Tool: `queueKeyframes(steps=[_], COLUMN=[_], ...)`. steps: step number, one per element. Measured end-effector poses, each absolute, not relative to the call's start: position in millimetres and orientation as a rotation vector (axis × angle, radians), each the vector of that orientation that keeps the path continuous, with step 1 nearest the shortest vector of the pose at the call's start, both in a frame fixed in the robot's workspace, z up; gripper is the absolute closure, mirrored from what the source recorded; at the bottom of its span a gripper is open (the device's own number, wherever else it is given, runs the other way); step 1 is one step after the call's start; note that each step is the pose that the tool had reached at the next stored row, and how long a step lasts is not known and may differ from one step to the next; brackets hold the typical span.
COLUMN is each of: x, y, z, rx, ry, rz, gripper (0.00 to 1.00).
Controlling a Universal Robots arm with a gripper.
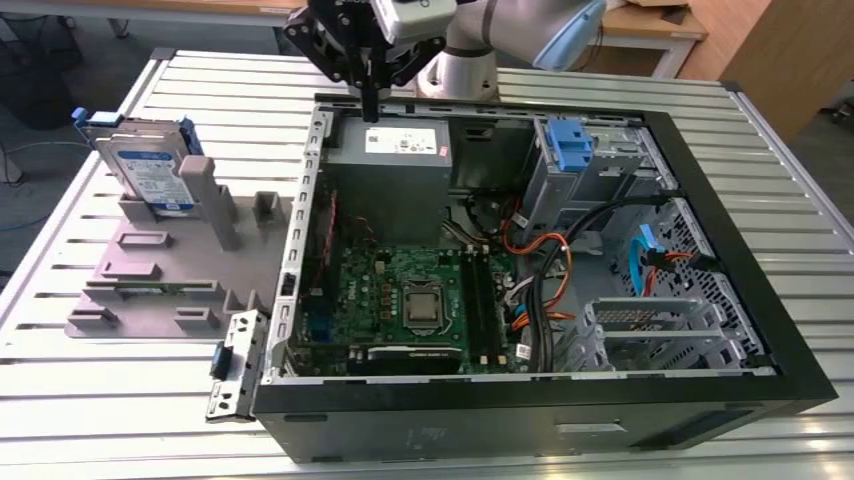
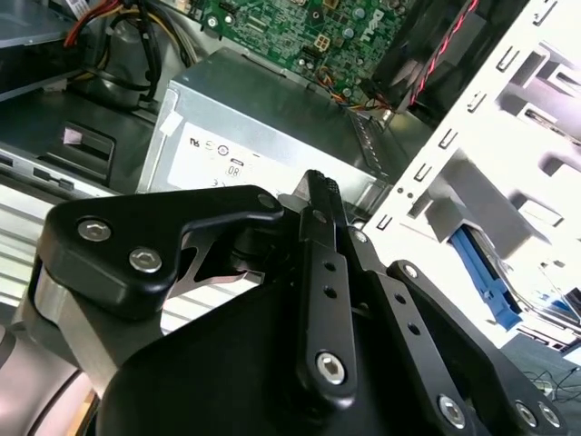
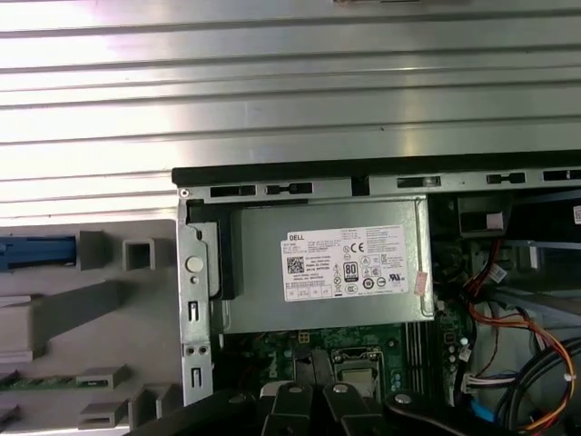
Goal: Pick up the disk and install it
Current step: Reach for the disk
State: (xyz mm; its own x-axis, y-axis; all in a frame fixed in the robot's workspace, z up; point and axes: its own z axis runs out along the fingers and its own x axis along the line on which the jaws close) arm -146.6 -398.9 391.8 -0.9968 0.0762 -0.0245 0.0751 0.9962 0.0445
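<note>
While the gripper is hanging over the back edge of the open black computer case, its fingers are sitting clenched together, holding nothing. The disk, a flat silver slab with a blue-and-white label and blue plastic rails, is standing upright in the grey plastic slotted tray on the ribbed metal tabletop. That's at the exterior view's left of the case, well apart from the gripper. In the first wrist view the disk is getting cut off at the frame edge, one blue rail poking in, while the boxy grey power supply is sitting just beside the green motherboard. In the second wrist view, black linkage is blocking a lot.
</note>
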Motion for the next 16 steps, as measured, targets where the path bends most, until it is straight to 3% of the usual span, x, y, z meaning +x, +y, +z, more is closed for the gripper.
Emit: queueKeyframes(steps=[16], x=[-160.9], y=[-398.9], z=[390.2], rx=[0.118], ry=[3.112], rz=[0.068], gripper=[0.89])
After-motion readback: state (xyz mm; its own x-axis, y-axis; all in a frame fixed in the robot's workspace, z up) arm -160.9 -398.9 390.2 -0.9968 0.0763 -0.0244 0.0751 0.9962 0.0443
